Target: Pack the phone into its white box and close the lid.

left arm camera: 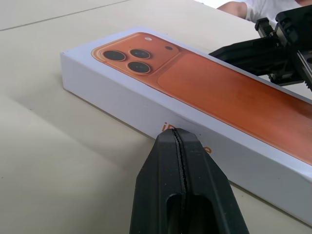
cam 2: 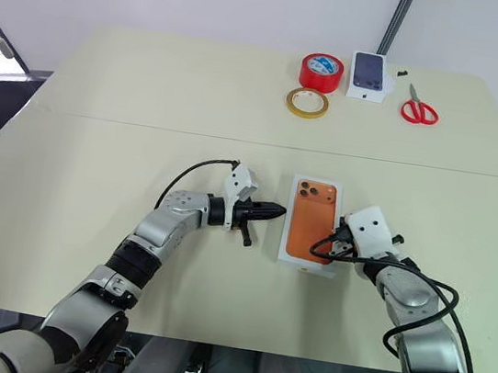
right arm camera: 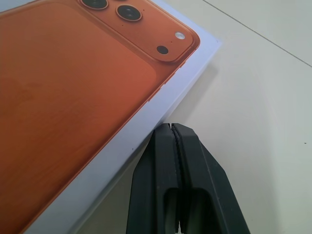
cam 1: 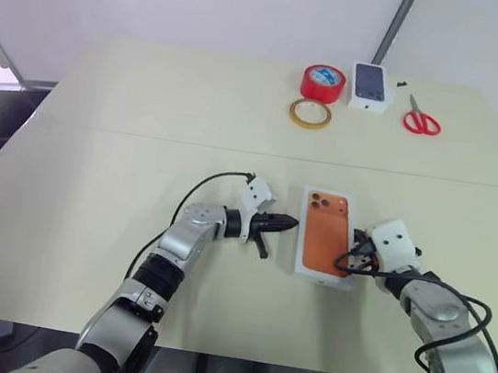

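- The white box, its orange phone-print lid on, is lying at the surface's centre.
- Both hands are clenched empty, flanking it: left hand at nine o'clock, right hand at four o'clock, apparently squaring the lid.

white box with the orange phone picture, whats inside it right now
Cannot be seen: the white box is closed, its lid, printed with an orange phone, fully on. Both shut grippers, left gripper and right gripper, flank it.

The closed lid hides the phone and white box; its side lettering sits partly behind the left gripper.
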Controlling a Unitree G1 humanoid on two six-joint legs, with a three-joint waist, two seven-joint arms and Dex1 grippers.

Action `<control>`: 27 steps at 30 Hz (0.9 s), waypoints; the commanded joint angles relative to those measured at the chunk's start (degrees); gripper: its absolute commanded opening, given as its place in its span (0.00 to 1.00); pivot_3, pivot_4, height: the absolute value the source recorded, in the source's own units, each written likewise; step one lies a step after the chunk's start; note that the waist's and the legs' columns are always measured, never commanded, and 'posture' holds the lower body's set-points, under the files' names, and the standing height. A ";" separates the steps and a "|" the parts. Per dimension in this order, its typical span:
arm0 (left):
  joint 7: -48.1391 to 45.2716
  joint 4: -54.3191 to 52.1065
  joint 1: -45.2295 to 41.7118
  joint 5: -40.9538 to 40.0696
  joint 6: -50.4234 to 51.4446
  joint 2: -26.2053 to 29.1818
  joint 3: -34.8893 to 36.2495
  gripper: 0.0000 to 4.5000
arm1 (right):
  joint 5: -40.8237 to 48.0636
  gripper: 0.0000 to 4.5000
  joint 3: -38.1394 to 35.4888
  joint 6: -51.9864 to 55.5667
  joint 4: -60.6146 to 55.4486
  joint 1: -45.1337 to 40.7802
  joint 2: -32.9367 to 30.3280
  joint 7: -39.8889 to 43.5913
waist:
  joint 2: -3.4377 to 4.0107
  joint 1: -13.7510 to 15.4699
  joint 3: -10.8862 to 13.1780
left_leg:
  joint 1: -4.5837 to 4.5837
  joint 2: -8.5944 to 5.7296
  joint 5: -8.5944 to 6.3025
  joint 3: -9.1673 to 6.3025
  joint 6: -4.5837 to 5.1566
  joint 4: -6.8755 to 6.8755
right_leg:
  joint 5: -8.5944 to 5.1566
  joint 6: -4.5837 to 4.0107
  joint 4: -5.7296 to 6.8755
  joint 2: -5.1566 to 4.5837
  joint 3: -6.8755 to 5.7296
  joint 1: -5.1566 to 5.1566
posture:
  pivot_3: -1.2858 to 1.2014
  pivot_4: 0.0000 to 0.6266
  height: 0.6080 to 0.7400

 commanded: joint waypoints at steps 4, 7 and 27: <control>0.80 0.60 -6.82 -6.14 0.95 -1.98 6.28 0.00 | 13.22 0.01 -11.94 -0.09 -1.10 -3.28 3.03 5.58 | -0.03 -0.02 0.02 | -0.01 0.00 0.00 0.00 -0.01 0.02 | 0.00 0.00 0.01 0.01 0.00 0.00 | 0.52 0.24 1.00; 1.16 3.38 -11.00 -7.77 1.68 -4.40 7.64 0.00 | 20.78 0.01 -14.54 0.34 -3.03 -4.17 2.62 11.77 | -0.03 0.05 0.01 | -0.01 0.00 0.00 0.00 0.00 0.03 | 0.01 0.01 0.01 0.02 -0.01 0.00 | 0.52 0.24 1.00; -5.73 13.97 -12.71 -0.06 -6.40 -2.37 2.82 0.50 | 18.98 0.53 -5.04 1.78 -3.51 -1.20 -0.45 16.85 | -0.26 -0.47 -0.10 | 0.87 0.08 -0.09 -0.01 0.13 -0.07 | -0.05 0.09 -0.12 0.09 0.02 0.87 | 0.52 0.24 1.00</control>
